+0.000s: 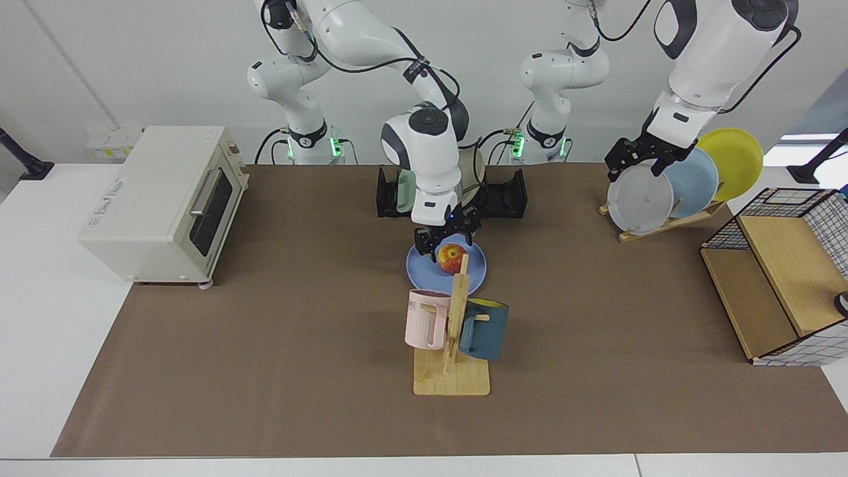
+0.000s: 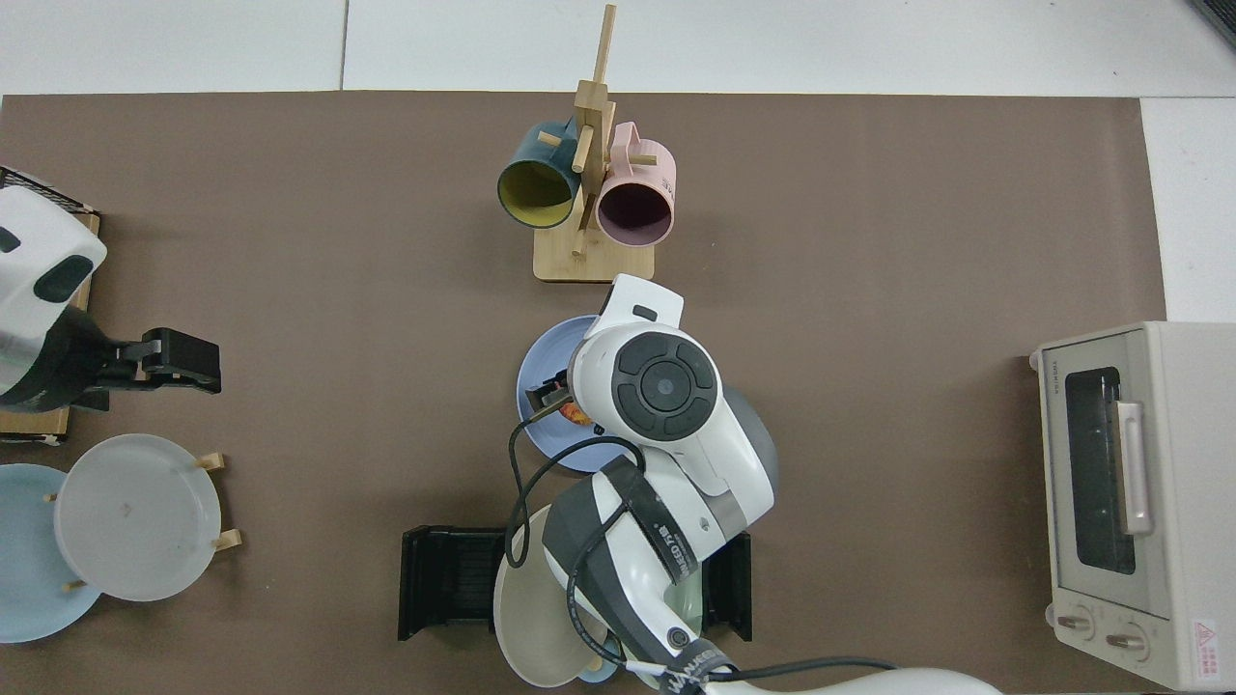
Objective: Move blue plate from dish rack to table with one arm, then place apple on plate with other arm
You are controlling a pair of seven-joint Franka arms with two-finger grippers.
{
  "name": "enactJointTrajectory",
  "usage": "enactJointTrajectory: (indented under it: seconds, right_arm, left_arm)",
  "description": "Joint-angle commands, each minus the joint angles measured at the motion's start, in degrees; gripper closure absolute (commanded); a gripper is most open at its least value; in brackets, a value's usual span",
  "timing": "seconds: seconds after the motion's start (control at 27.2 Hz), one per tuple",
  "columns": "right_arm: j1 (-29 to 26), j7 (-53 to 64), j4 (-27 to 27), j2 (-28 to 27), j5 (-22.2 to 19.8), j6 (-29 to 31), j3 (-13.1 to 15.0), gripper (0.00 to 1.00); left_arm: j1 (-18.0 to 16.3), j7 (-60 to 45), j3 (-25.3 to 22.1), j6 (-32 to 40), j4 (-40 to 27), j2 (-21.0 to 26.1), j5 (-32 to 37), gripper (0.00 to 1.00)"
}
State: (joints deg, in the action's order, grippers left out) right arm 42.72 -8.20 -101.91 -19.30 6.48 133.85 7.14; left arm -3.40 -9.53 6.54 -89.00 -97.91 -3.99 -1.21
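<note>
Apple sits on the blue plate, a little toward the plate's 12 o'clock in the facing view, resting on its own; we judge the placing step done or nearly so. Skin red with yellow patches, round, smooth; likely to roll little, since the plate's shallow raised rim would check it. Plate lies flat on the brown mat of the table, at about 6 o'clock from the black dish rack, near it but apart. We take that spot as chosen for short reach from the rack. Right pincer hangs just above the apple, fingers apart, holding nothing and, as far as we can tell, clear of the fruit. In the top view the wrist hides most of the apple; only a sliver of red shows at the plate. Rack is low, slotted, hard plastic by the look, with pale green and beige plates left standing in it. Left pincer waits at 2 o'clock by the wooden plate stand; fingers apart, empty. Mug tree stands at the plate's 6 o'clock, its post crossing our sight of the rim.
</note>
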Motion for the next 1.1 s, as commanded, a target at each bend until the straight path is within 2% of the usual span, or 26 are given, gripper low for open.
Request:
enactJointTrajectory:
  seconds: [0.0,0.15,0.48,0.59,0.81,1.06]
  right_arm:
    - [-2.6,3.6,-0.9,6.5,0.0,-6.6,-0.5,0.00]
    - [-4.6,6.9,-0.6,12.0,0.1,-13.9,-0.5,0.00]
    - [-8.3,10.7,1.7,19.5,0.2,-27.2,-0.4,0.00]
    - [-9.7,11.0,1.6,21.6,0.1,-28.3,-0.5,0.00]
    - [-11.1,11.0,1.6,21.6,0.5,-28.6,-0.5,0.00]
    - [-19.5,10.5,1.6,21.2,0.1,-28.3,-0.5,0.00]
  left_arm:
    - [0.6,-0.4,-0.2,-0.9,-0.2,-0.1,0.0,0.00]
    - [0.6,-0.2,-0.2,-1.2,-0.3,-0.1,-0.1,0.00]
    - [0.6,-0.1,-0.2,-2.7,-0.4,-0.1,-1.0,0.00]
    - [0.6,0.0,-0.2,-2.7,-0.4,-0.1,-1.0,0.00]
    - [0.6,0.5,-0.2,-2.7,-0.7,-0.2,-0.9,0.00]
    - [0.6,2.1,-0.3,-2.6,-0.7,-0.2,-0.7,0.00]
